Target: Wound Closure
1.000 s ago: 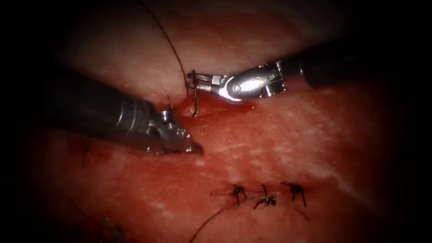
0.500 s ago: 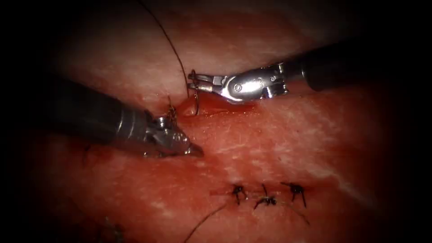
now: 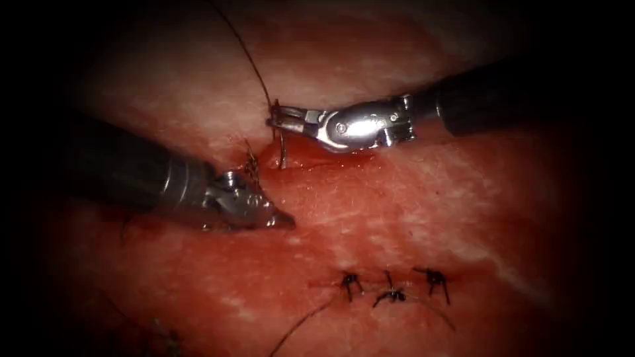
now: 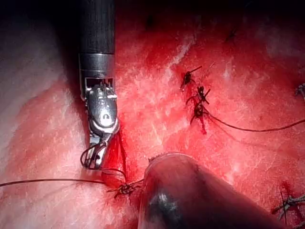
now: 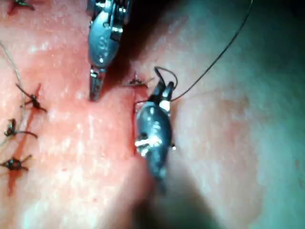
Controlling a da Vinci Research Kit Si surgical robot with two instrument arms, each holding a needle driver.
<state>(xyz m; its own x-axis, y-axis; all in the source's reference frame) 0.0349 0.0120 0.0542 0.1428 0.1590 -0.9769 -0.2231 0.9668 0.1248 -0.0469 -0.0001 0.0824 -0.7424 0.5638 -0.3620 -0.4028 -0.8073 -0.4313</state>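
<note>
My right tool [image 3: 272, 121] comes in from the right with its jaws shut on the curved needle [image 3: 282, 147] near its thread end. The needle hangs down from the jaws, and its lower end meets the tissue [image 3: 410, 198] at the left end of the open cut [image 3: 317, 156]. In the right wrist view the same jaws [image 5: 162, 89] hold the needle [image 5: 165, 72]. Dark thread [image 3: 248, 56] runs up and to the left from the needle. My left tool [image 3: 286, 221] lies lower left of the cut, jaws shut on nothing, tip against the tissue. In the left wrist view the right tool [image 4: 96, 160] grips the needle.
A knotted stitch [image 3: 251, 162] sits just left of the needle. Three tied stitches [image 3: 391, 287] lie in a row lower down, with a loose thread tail [image 3: 301, 325] trailing off them. Red fluid wets the tissue around the cut.
My right tool has shifted a little to the left with the needle, which still stands at the cut's left end. The left tool has barely drawn back to the left.
</note>
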